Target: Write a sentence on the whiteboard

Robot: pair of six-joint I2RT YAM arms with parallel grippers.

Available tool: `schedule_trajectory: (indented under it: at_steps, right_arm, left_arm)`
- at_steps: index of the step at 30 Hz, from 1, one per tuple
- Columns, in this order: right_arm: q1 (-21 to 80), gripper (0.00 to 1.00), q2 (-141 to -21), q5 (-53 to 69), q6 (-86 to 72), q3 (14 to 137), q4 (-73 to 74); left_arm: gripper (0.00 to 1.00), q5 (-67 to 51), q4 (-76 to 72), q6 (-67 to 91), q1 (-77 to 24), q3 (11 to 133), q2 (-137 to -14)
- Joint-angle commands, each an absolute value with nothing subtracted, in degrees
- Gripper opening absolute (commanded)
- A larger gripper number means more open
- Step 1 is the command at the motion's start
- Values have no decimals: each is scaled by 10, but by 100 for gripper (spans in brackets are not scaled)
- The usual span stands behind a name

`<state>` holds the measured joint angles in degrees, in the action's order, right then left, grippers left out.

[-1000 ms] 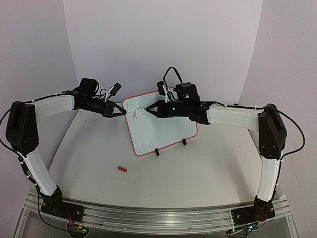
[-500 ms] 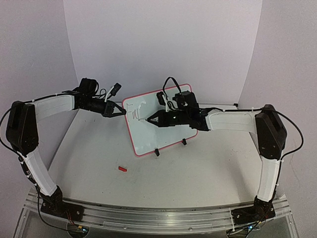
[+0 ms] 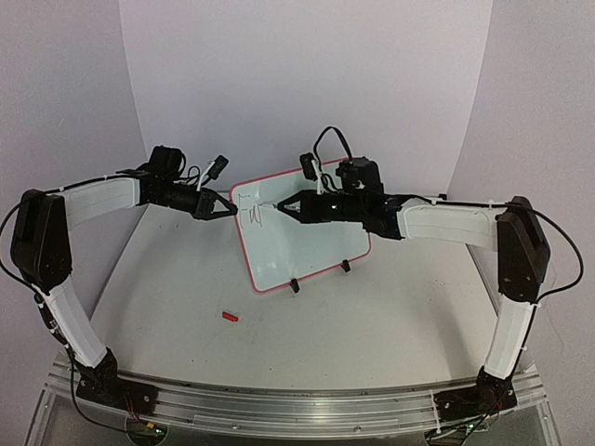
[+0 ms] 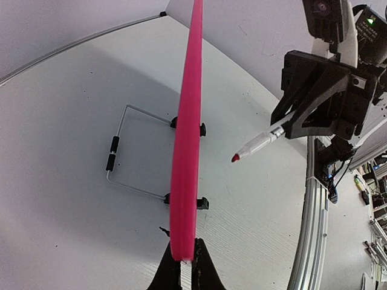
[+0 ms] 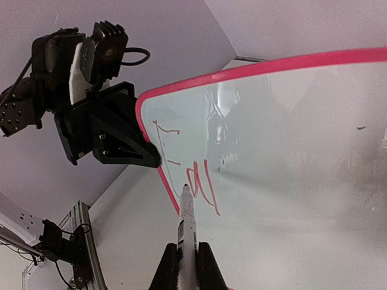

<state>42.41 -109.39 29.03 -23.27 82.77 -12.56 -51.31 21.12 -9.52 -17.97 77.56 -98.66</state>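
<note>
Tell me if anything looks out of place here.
A small red piece, probably a pen cap, lies loose on the table before the whiteboard, away from the marker in the right end effector.

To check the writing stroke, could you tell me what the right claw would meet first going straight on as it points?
Most likely the whiteboard: the marker in the right claw points at its white face, beside the red strokes, its tip seemingly just short of it.

Right gripper higher on whiteboard
</note>
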Motion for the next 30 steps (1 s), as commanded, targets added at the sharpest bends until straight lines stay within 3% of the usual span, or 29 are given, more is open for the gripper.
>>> schedule_trajectory:
  at_steps: [1,30]
  right_arm:
    - [423,0,-1080,272,-232,863,-155]
    - [423,0,-1141,249,-241,913,-133]
  left_arm:
    - [0,-517,240,-117,-193,788,-971]
    - [0,-517,241,-117,-197,788,-969]
